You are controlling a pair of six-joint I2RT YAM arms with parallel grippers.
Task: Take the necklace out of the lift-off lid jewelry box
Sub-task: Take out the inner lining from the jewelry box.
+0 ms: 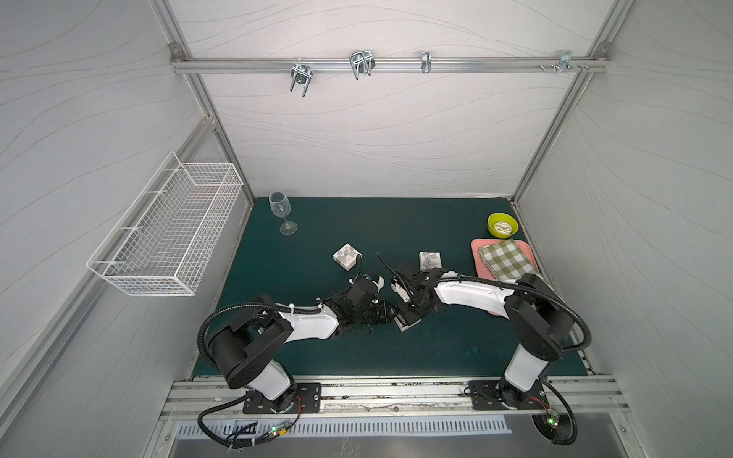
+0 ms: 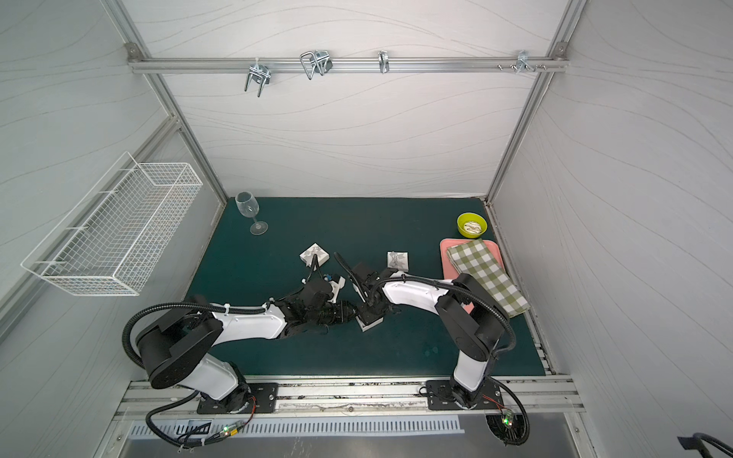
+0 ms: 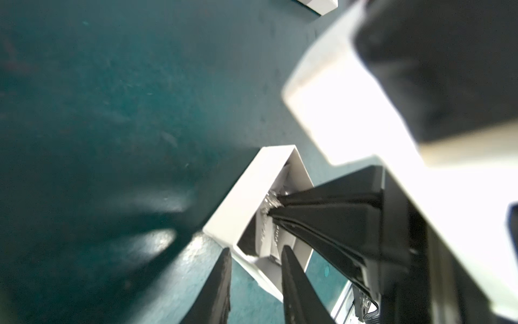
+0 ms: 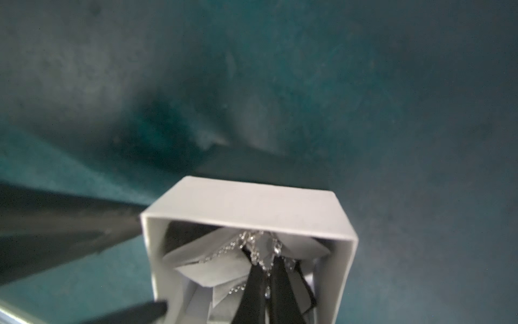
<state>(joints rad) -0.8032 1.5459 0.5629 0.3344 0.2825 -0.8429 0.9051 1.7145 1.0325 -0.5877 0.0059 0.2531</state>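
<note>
The box (image 4: 246, 202) is pinned at a corner by the narrow-set left gripper (image 3: 256, 252) so the necklace (image 4: 252, 241) inside can be drawn out by the right gripper (image 4: 266, 269), pinched closed on it.

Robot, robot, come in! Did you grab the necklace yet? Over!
Left gripper clamped on jewelry box, steadying it. Right gripper shut on necklace, down inside the box, not lifted out. Paper insert under chain; nothing else blocking.
</note>
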